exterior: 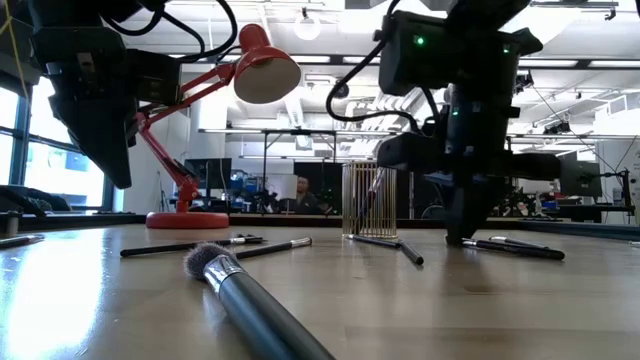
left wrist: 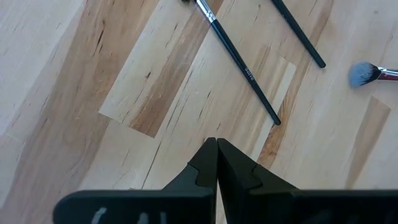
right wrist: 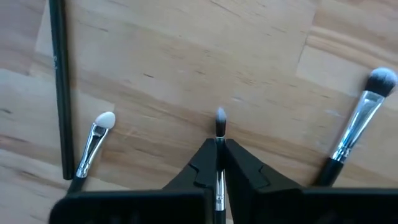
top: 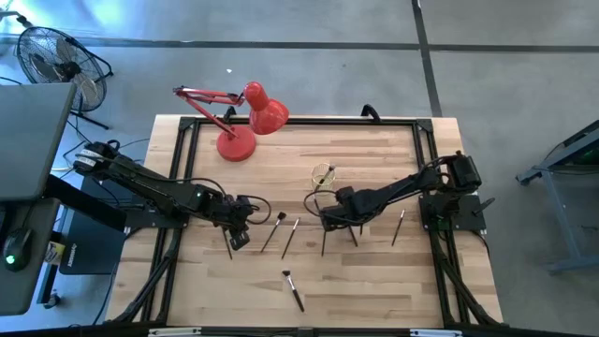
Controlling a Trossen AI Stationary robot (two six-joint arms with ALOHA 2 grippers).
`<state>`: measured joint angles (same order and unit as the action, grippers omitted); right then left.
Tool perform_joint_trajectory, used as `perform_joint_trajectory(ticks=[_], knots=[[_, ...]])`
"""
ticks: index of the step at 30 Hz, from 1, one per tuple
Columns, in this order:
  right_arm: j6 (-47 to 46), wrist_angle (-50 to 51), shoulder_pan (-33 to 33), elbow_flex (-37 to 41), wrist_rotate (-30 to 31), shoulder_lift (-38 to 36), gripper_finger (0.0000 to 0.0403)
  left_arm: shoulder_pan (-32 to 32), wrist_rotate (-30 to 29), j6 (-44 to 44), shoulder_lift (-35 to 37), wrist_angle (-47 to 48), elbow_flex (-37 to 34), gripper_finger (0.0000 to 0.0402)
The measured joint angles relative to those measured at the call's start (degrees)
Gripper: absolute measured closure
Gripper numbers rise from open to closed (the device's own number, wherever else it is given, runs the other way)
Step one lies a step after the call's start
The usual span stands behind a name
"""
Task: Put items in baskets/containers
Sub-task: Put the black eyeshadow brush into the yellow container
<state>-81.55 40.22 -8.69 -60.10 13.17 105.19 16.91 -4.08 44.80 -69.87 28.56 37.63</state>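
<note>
Several thin dark brushes lie flat on the wooden table, among them two side by side, a thick one near the front and one at the right. The small gold wire cup stands upright at mid-table. My right gripper is low, just nearer than the cup, shut on a thin brush. Two more brushes lie on either side of it. My left gripper hangs shut and empty above the table, left of the pair. My right gripper pinches a thin brush between its two fingers, just behind the bristle end. The small tuft sticks out past the fingertips, and the handle runs back along the fingers. The fingers come from above, slanting down. Whether the brush is clear of the table, I cannot tell.
A red desk lamp stands at the far left of the table, its round base on the wood. A black frame edges the table. A long black handle lies near my right gripper. Bare wood stretches along the near edge.
</note>
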Motion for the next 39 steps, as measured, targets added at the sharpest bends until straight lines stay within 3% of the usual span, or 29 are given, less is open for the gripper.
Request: perform_joint_trajectory(ticks=[14, 27, 39], knots=[[4.03, 1.24, -3.01, -0.93, 1.70, -4.31, 0.0396, 0.00, -0.13, 0.00, -0.02, -0.15, 0.06, 0.0401], [5.84, 7.08, -7.85, -0.83, 15.29, -16.45, 0.0401, -0.02, -0.11, 0.00, -0.02, -2.16, 0.07, 0.0401], [20.31, 6.53, -5.28, -0.85, 21.43, -30.60, 0.0402, -0.04, -2.25, 3.13, -0.02, -5.99, 0.07, 0.0401]])
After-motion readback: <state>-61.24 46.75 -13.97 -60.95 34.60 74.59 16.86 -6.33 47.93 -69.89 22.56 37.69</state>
